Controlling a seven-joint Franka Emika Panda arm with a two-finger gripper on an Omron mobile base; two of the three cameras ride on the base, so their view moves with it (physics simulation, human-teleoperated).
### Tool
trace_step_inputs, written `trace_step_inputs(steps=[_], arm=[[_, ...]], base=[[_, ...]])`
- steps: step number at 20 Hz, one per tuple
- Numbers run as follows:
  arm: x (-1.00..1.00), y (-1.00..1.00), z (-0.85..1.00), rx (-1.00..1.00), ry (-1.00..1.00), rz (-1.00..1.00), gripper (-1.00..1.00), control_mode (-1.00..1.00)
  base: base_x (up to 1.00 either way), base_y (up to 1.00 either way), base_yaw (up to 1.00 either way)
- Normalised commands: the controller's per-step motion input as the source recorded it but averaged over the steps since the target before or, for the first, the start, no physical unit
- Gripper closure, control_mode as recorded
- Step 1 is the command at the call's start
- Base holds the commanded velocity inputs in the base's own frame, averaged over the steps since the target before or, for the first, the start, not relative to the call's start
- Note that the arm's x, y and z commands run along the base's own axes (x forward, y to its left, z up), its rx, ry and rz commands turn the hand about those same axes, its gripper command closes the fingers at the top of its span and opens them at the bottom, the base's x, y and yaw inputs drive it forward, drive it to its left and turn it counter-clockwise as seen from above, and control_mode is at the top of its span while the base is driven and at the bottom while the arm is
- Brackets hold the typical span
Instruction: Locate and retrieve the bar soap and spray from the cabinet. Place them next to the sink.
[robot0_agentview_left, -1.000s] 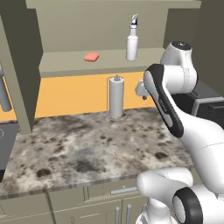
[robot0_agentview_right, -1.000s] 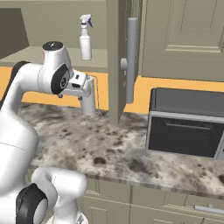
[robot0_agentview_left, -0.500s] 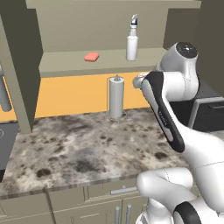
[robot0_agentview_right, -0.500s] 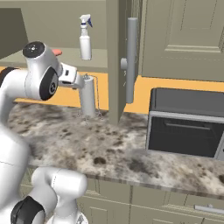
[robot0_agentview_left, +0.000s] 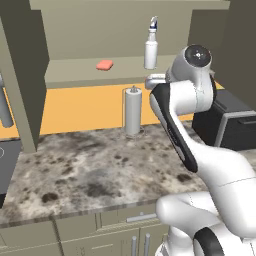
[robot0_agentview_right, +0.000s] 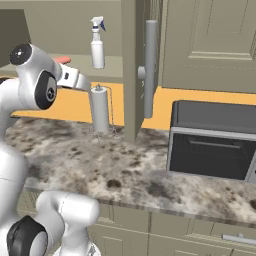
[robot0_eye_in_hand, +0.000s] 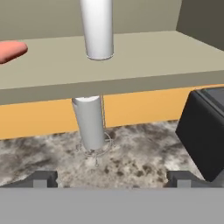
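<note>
Over the last second the arm has swung its upper joint round and brought the hand up toward the open cabinet (robot0_agentview_left: 30, 80); the gripper (robot0_agentview_right: 82, 82) now hangs just below the front edge of the shelf, above the paper towel roll (robot0_agentview_left: 133, 111). In the hand view its two dark fingertips (robot0_eye_in_hand: 43, 178) stand wide apart with nothing between them.

The spray (robot0_agentview_left: 151, 44) stands upright on the cabinet shelf, toward the right end and well back from the front edge. It is a white bottle with a blue-grey trigger head; no label or writing on it can be made out. The bar soap (robot0_agentview_left: 104, 65) lies flat on the same shelf, to the left of the spray and well apart from it, near the middle of the shelf. In the hand view the bottle's lower body (robot0_eye_in_hand: 97, 28) shows at top centre and the pink soap (robot0_eye_in_hand: 12, 51) at the left edge.

The shelf holds these two things. Below it, the paper towel roll stands on its wire stand at the back edge of the mottled stone counter (robot0_agentview_left: 95, 170), against the orange wall. A dark oven-like appliance (robot0_agentview_right: 212, 140) sits on the counter to the right. The cabinet door, with its long grey bar handle (robot0_agentview_right: 150, 67), stands open.
</note>
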Motion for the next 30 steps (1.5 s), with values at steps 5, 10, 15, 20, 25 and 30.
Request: trace_step_inputs(steps=[5,10,15,20,25,30], arm=[[0.24,0.00,0.20,0.00,-0.02,0.04,-1.00,-1.00],[0.30,-0.01,0.02,-0.03,-0.12,0.06,-1.00,-1.00],[0.14,-0.01,0.18,-0.08,-0.01,0.00,-1.00,-1.00],[0.39,0.00,0.31,-0.03,0.01,0.00,-1.00,-1.00],[0.42,0.01,0.00,0.05,-0.04,0.00,-1.00,-1.00],[0.65,0.01,0.00,0.00,0.00,0.00,-1.00,-1.00]], base=[[0.00,0.00,0.00],[0.00,0.00,0.00],[0.00,0.00,0.00],[0.00,0.00,0.00],[0.00,0.00,0.00],[0.00,0.00,0.00]])
